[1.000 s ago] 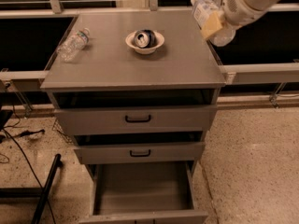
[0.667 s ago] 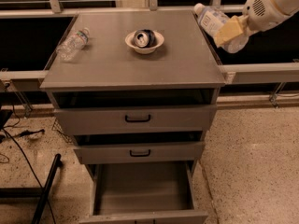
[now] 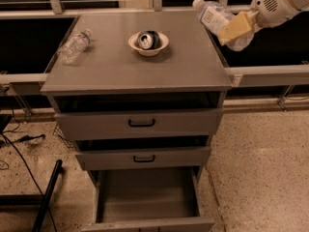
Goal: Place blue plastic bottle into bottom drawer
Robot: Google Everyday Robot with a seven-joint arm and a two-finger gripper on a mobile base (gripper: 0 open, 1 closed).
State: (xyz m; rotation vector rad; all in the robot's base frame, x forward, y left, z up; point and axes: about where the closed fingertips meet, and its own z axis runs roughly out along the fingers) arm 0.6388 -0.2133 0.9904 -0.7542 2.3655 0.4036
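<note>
The blue plastic bottle (image 3: 216, 17), stout and clear with a white cap and pale label, is held tilted in the air over the cabinet's right rear edge. My gripper (image 3: 235, 28) is shut on it, its cream fingers (image 3: 232, 25) across the bottle's body, the white arm coming in from the upper right. The bottom drawer (image 3: 147, 199) of the grey cabinet is pulled wide open at the bottom, its flat grey floor bare. The bottle and gripper are high above and to the right of it.
A white bowl (image 3: 148, 43) holding a crushed can stands at the middle of the cabinet top (image 3: 135, 66). A thinner clear bottle (image 3: 73, 45) lies at the top's left edge. The two upper drawers (image 3: 140, 123) are slightly open. Cables and a black pole (image 3: 46, 197) lie on the floor at left.
My gripper has barely moved, still holding the bottle over the cabinet's right rear edge. Nothing else has moved.
</note>
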